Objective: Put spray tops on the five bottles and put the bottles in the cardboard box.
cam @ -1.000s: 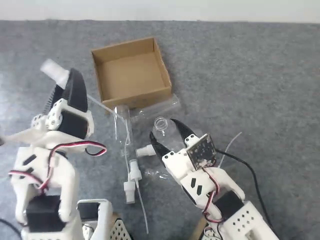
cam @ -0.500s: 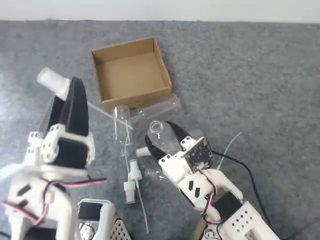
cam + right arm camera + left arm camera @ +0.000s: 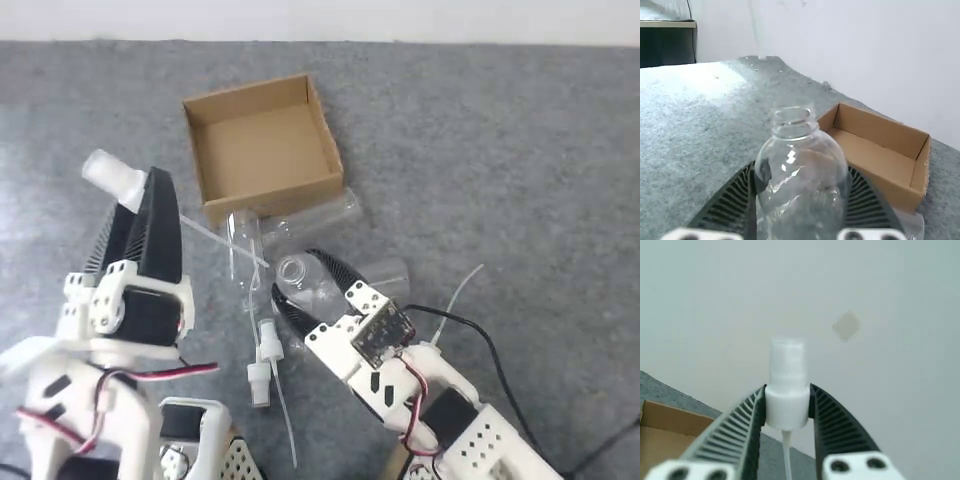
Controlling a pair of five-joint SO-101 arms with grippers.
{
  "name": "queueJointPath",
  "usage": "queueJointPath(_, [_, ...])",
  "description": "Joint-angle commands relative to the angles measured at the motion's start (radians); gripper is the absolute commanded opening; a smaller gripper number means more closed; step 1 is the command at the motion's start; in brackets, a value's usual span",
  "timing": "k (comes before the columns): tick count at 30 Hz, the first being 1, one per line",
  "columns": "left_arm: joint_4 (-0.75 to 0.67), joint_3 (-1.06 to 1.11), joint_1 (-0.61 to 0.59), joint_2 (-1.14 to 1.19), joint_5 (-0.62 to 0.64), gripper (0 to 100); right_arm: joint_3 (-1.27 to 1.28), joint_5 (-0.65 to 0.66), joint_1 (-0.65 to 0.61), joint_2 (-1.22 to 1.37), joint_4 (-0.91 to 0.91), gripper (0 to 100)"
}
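My left claw (image 3: pixel 786 405) is clamped shut around a white spray top (image 3: pixel 786 385), lifted above the grey tabletop (image 3: pixel 500 150), its dip tube (image 3: pixel 215 235) trailing down. My right claw (image 3: pixel 296 277) grips a clear bottle (image 3: pixel 800 170) by its body, neck open, near the cardboard box (image 3: pixel 270 195). Other bottles (image 3: pixel 243 245) lie just beside the box, and loose spray tops (image 3: pixel 265 355) lie between my arms.

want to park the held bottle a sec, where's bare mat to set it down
Bare mat lies right of the cardboard box, across the whole right side, and in the far left corner. Crowded: the patch on the box's near side, strewn with loose bottles and spray tops.
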Motion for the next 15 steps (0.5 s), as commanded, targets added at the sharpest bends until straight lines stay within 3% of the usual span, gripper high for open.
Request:
queueJointPath(1, [-0.012,0.028,0.057,-0.002,0.008,1,0.02,0.021,-0.008,-0.021,-0.033,7.6])
queueJointPath(15, [-0.017,0.058,0.083,0.005,-0.018,1,0.02,0.021,-0.024,-0.022,-0.031,7.6])
